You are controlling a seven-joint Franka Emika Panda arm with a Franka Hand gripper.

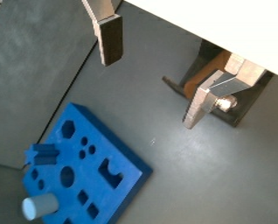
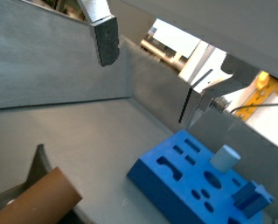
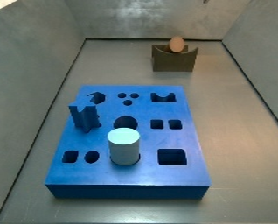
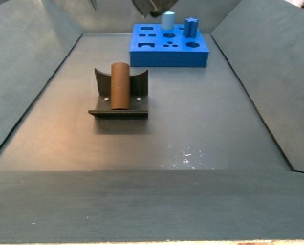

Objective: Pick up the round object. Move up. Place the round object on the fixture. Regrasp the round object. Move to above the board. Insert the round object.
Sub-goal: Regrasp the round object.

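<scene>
Your gripper (image 1: 151, 74) is up high, fingers apart, nothing btwn them. Round object (image 4: 117, 83) lies in the fixture (image 4: 118, 107) notch below and off to one side of the gripper, axis tilted; board (image 1: 83, 171) away from it.

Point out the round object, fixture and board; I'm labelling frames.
round object (image 4: 117, 84), side view, its brown side.
fixture (image 4: 118, 112), side view, base plate.
board (image 3: 142, 178), side view, front top face.

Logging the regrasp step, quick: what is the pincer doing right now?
Pincer: open, holding nothing, up above the floor with only bare floor between its fingers. The round object lies in the fixture.
</scene>
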